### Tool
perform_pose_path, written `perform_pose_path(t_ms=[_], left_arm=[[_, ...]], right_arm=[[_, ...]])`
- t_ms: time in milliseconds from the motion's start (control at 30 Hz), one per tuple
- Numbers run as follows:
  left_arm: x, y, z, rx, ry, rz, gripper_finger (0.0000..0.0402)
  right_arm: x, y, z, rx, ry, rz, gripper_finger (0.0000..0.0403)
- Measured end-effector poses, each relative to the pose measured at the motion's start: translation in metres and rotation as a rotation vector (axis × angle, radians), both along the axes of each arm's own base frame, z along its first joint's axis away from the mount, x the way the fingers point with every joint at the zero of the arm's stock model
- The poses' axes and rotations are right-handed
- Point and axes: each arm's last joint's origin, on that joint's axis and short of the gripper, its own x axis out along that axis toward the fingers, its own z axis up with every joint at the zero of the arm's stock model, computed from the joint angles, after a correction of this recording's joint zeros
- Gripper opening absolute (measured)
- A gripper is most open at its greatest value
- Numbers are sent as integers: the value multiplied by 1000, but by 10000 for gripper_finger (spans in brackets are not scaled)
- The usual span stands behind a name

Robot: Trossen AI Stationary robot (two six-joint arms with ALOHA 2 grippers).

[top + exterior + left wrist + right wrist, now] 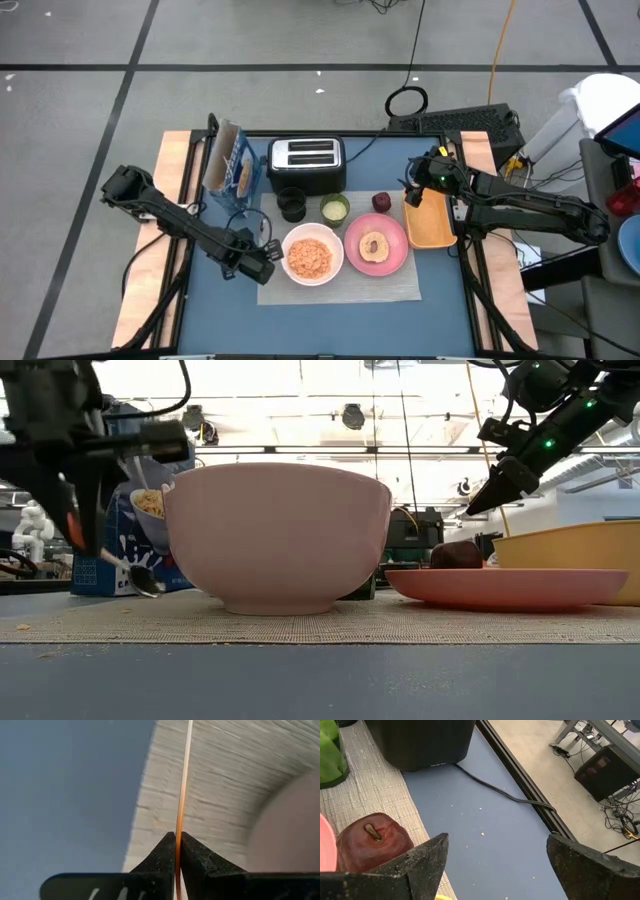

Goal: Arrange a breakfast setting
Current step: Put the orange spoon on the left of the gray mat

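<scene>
At the left, the cereal box (225,158) stands at the back of the counter (200,300), beside the toaster (306,164). The left tool (257,262) is clamped on the spoon (146,580) and holds it just over the left edge of the mat (340,288), close beside the bowl (312,254). The bowl has cereal in it, and the black cup (291,204) and green cup (335,209) stand behind it. The plate (376,244) is next to the bowl. I think only the spoon is left to put down. The right tool (415,183) hangs apart, empty, over the apple (372,841) and tray (431,222).
</scene>
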Motion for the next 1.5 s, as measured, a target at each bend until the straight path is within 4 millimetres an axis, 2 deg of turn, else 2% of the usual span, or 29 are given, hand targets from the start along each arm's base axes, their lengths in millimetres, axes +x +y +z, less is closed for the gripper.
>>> perform_pose_path(t_ms=[333, 567, 800, 1033, 1500], left_arm=[[-6, 3, -16, 9, -5, -34, 23], [1, 0, -14, 34, -85, -140, 23], [-1, 1, -15, 20, -70, -68, 23], [-1, 1, -16, 28, -66, -89, 23], [8, -4, -39, 30, -20, -113, 24]], right_arm=[[0, 0, 0, 0, 1, 0, 325], [0, 0, 0, 0, 1, 0, 325], [0, 0, 0, 1, 0, 0, 325], [0, 0, 0, 0, 1, 0, 325], [0, 0, 0, 1, 1, 0, 325]])
